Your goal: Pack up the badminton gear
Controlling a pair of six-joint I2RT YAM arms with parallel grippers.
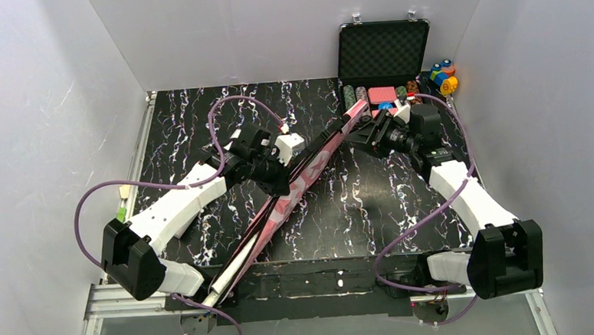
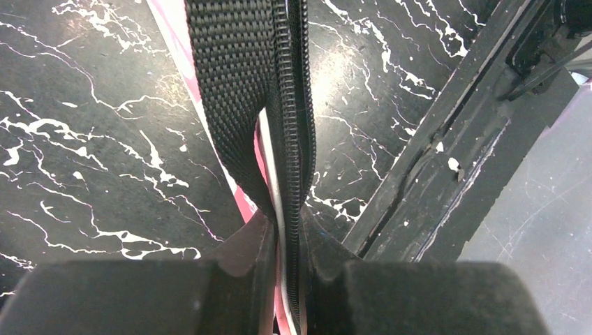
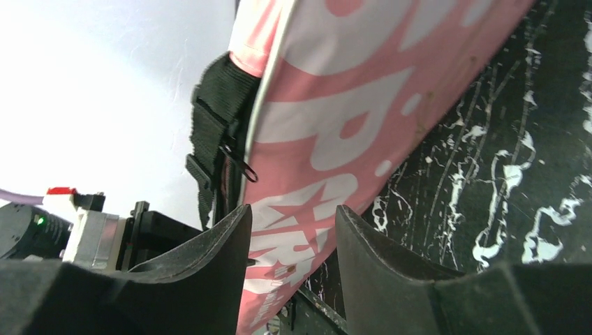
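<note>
The pink "SPORT" bag stands on its edge, running diagonally from the near left to the far right of the table. My left gripper is shut on its upper edge. In the left wrist view the black zipper and pink fabric are pinched between the fingers of the left gripper, with the black strap running alongside. My right gripper stands open at the bag's far end. In the right wrist view the bag's printed side lies beyond the spread jaws of the right gripper. Rackets and shuttlecocks are out of view; the tube lies mostly hidden under my left arm.
An open black case with poker chips stands at the back right, beside small coloured toy blocks. The table's near edge carries black tape. White walls close in the left, back and right.
</note>
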